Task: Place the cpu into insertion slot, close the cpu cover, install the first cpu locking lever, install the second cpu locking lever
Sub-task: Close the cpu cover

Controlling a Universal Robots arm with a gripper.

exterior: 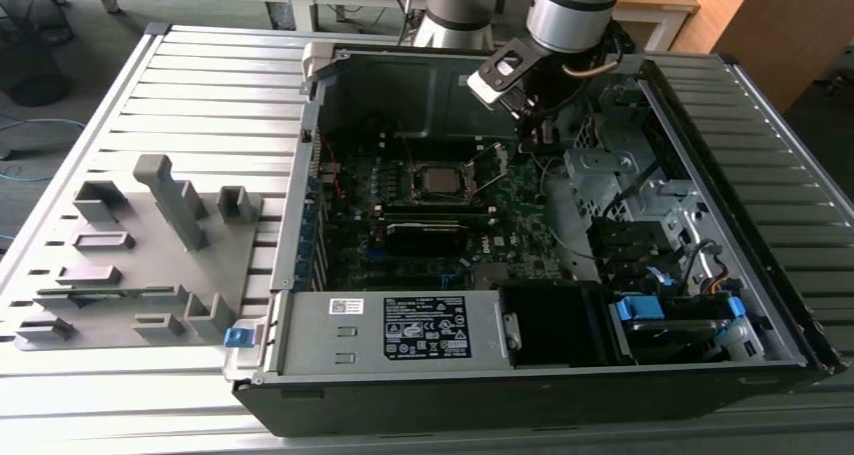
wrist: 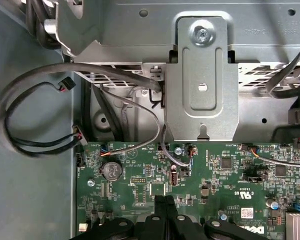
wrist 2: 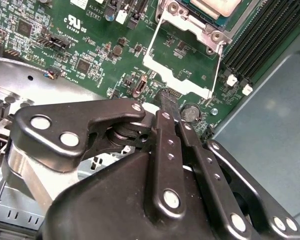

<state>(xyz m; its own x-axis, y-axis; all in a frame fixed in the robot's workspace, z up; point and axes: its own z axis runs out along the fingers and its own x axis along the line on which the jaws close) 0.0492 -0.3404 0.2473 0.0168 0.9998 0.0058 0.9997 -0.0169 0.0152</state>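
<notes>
In the second wrist view the picture's edge cuts off the cpu (wrist 2: 214,6).

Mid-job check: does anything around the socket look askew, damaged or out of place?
Nothing looks damaged. The cpu sits in the insertion slot, but the cpu cover is swung open, lying over the board beside the slot. The gripper, shut, is near the cover's free edge.

You've got a silver-grey tubular arm (exterior: 577,5) in the exterior view, w/ a pale boxy camera module (exterior: 497,75) (dark flat bracket) fixed near the wrist & a light-coloured cable (exterior: 590,67) looping beside it. In the second wrist view your gripper (wrist 2: 168,100) is matte black: flat linkage bars (wrist 2: 75,125) w/ rounded ends, shiny silver pins (wrist 2: 171,198) at each joint, small screw heads along the fingers, and a brushed grey metal block (wrist 2: 20,172) behind the links.
</notes>
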